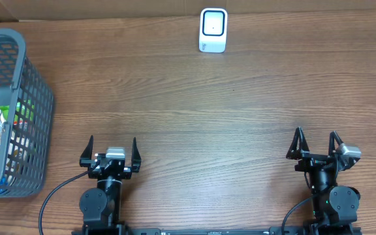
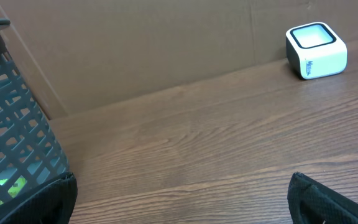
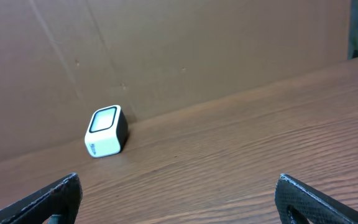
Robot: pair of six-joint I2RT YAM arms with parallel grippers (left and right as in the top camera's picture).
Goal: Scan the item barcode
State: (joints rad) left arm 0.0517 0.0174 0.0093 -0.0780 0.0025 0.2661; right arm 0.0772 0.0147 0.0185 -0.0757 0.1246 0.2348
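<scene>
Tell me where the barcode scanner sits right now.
In the overhead view the white barcode scanner stands at the far edge of the table, just right of centre, beside the cardboard wall and far right of the grey basket.

The overhead camera looks straight down from well above the table [image 1: 194, 98], with the left claw [image 1: 112, 142] and right claw [image 1: 316, 136] near the bottom edge, the scanner [image 1: 213, 30] at the top and the basket [image 1: 34, 117] at the left. The left wrist camera sits low behind its claw, close over the table, facing the far cardboard wall [image 2: 135, 50]; it shares basket and scanner with the overhead. The right wrist camera, equally low, faces the same wall. All three views share the scanner.
</scene>
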